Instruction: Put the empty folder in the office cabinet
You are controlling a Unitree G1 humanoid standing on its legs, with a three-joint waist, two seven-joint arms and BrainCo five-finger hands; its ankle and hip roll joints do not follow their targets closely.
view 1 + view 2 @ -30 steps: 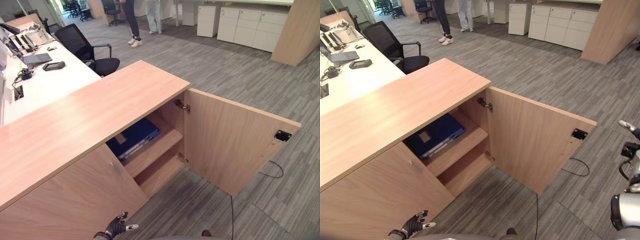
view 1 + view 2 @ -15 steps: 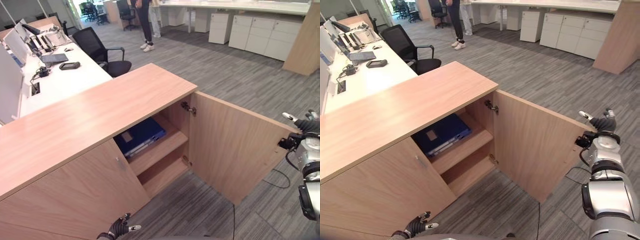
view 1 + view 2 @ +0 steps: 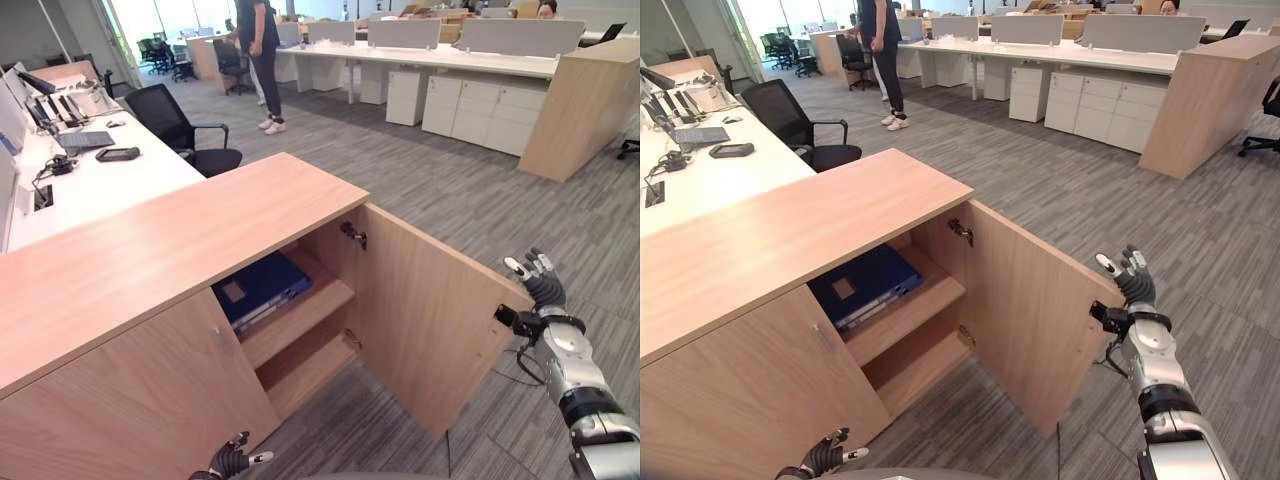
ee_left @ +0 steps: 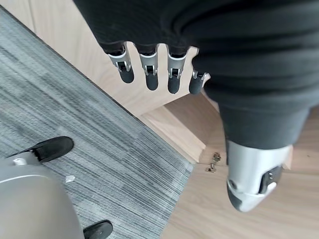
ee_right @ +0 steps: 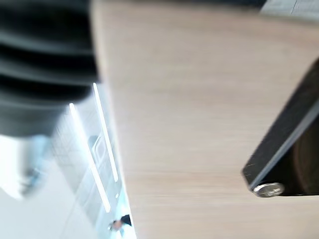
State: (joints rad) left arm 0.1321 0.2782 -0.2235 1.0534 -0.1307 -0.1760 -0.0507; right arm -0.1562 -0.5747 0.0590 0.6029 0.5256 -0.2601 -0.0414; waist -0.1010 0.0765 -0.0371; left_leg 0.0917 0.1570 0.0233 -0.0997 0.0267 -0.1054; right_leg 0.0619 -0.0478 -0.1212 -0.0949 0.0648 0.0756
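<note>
Here the blue folder (image 3: 262, 287) lies flat on the upper shelf (image 3: 300, 312) inside the office cabinet (image 3: 150, 250), whose door (image 3: 430, 320) stands wide open. The right hand (image 3: 1132, 281) is raised at the door's outer edge, fingers (image 3: 1107, 265) straight and spread. The left hand (image 4: 199, 45) hangs low near the carpeted floor (image 4: 84, 149), fingers (image 4: 149, 69) relaxed, slightly apart, holding nothing.

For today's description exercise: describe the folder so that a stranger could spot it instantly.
Find the long wooden cabinet with its right door swung open. On the upper shelf inside lies the folder, flat; it is dark blue with a pale label, the one coloured thing among bare wood.
</note>
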